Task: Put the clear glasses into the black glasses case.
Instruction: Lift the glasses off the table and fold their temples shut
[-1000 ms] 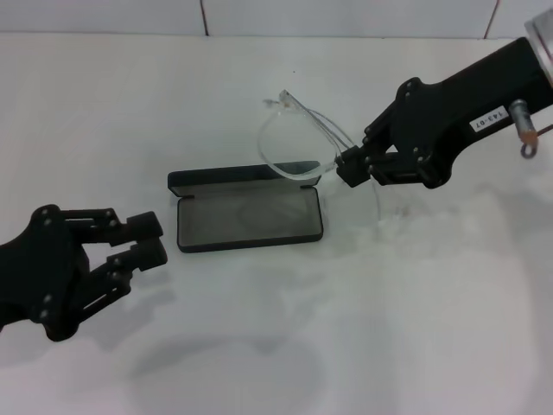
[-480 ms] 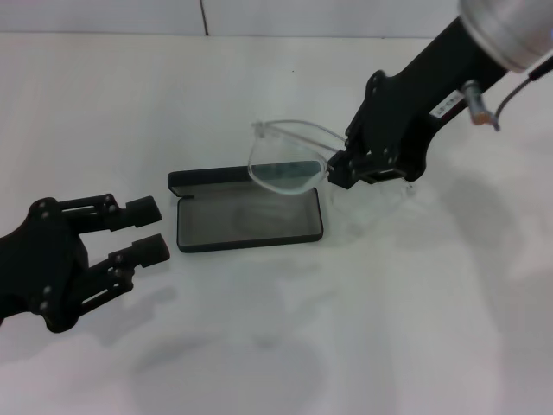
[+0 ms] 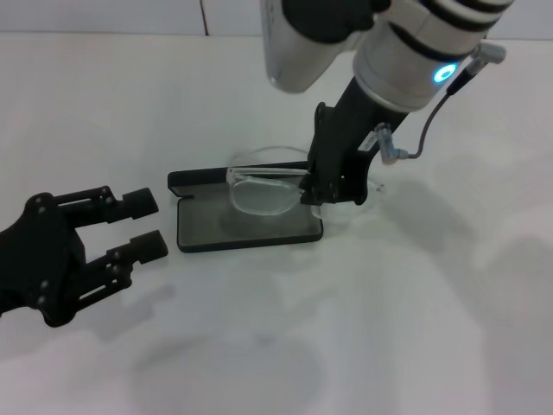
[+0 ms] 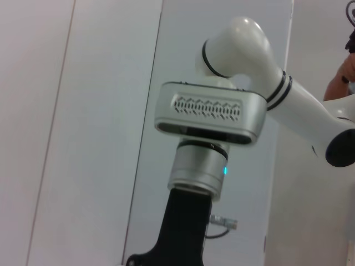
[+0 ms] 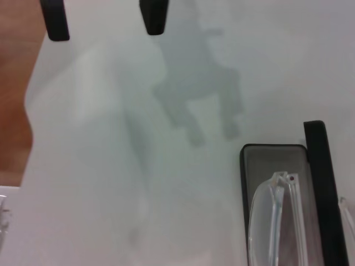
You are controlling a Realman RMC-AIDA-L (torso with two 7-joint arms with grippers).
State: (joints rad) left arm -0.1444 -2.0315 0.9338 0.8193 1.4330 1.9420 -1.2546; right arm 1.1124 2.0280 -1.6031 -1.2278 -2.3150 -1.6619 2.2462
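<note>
The black glasses case (image 3: 204, 233) lies open in the middle of the white table, its grey lining facing up and its lid (image 3: 207, 178) folded back on the far side. The clear glasses (image 3: 259, 186) hang low over the right half of the case, held at their middle by my right gripper (image 3: 316, 192), which is shut on them. I cannot tell whether they touch the lining. The right wrist view shows one lens (image 5: 270, 221) over the case (image 5: 265, 159). My left gripper (image 3: 145, 226) rests open to the left of the case, holding nothing.
The white table (image 3: 415, 311) stretches around the case. A tiled wall edge (image 3: 130, 17) runs along the far side. In the right wrist view a brown floor strip (image 5: 14, 100) marks the table's edge, beyond the left gripper's fingertips (image 5: 153, 16).
My right arm has swung left and down, carrying the clear glasses from right of the case to low over its lining. The left gripper has barely shifted.
</note>
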